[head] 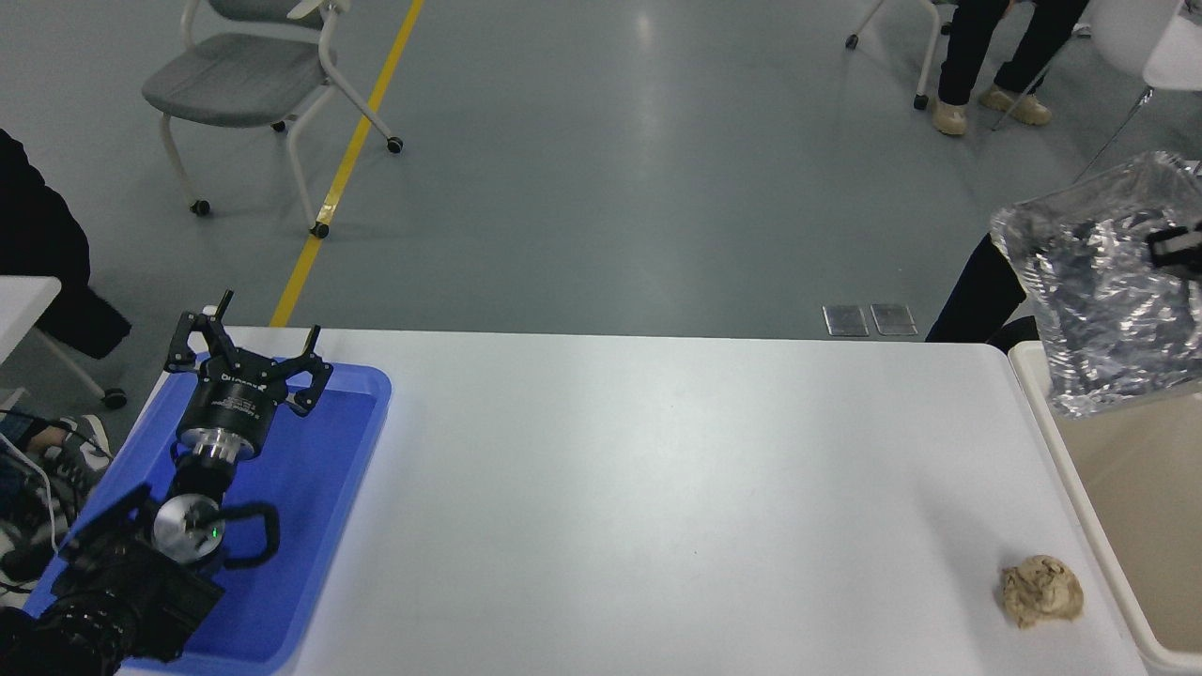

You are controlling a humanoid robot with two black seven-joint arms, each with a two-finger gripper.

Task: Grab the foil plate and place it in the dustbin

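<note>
The foil plate (1099,310) hangs tilted over the dustbin (1122,488) at far right; the right gripper (1178,252) is mostly out of view, fingers apparently clenched on its rim. Better to release only once the plate is fully inside the rim; the left gripper (246,361), fingers spread, rests over the blue tray (319,488).

1. foil plate (1099,310): shiny silver, crinkled, dark reflections
2. dustbin (1117,563): cream-beige, paler rim
3. tray (319,488): bright blue
4. left gripper (246,352): black, silver wrist ring
5. paper ball (1040,590): tan
6. table (639,507): white
7. floor line (347,160): yellow on grey
</note>
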